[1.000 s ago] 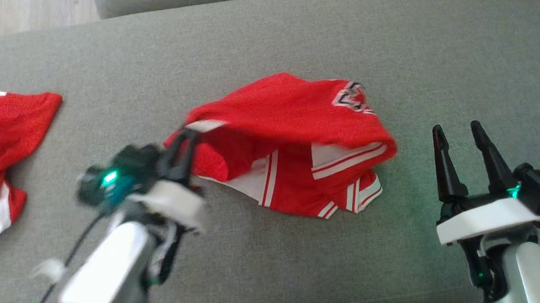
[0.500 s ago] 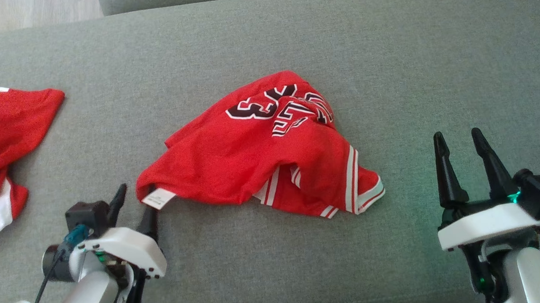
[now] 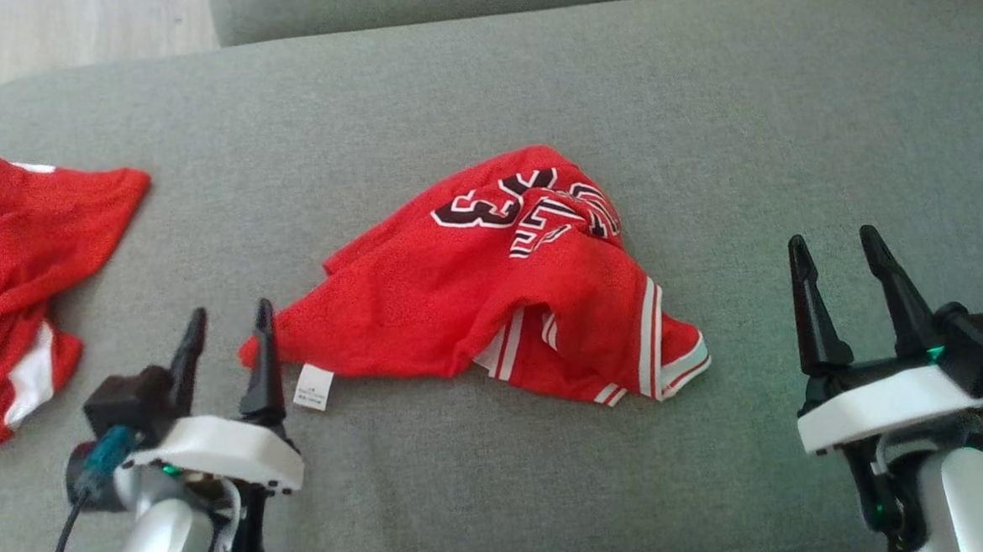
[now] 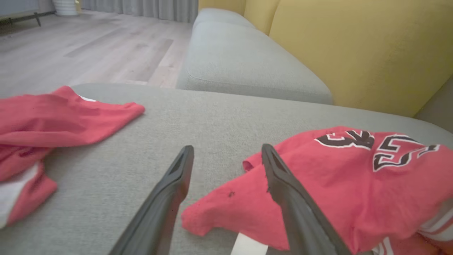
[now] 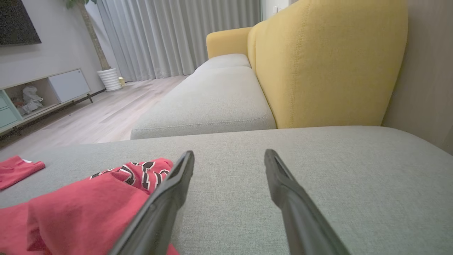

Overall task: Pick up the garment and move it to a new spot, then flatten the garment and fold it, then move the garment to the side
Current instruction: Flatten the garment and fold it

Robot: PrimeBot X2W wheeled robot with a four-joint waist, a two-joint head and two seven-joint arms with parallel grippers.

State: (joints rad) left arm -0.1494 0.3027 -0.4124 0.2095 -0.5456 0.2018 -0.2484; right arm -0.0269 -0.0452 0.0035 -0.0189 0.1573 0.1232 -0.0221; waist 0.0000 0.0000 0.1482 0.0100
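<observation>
Now | garment [image 3: 460, 311]: red, crumpled, black numbers up | left tool [image 3: 231, 308], right tool [image 3: 831, 235]: both spread, empty

The crumpled red jersey garment [image 3: 426, 313] is marked with black, white-edged numerals and white-striped trim. The woven sofa cushion [image 3: 700, 88] is coloured plain grey.

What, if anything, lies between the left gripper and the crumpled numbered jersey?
Nothing visible. The left gripper, fingers apart, sits at the near corner of the jersey; the other red garment lies well off to its left.
</observation>
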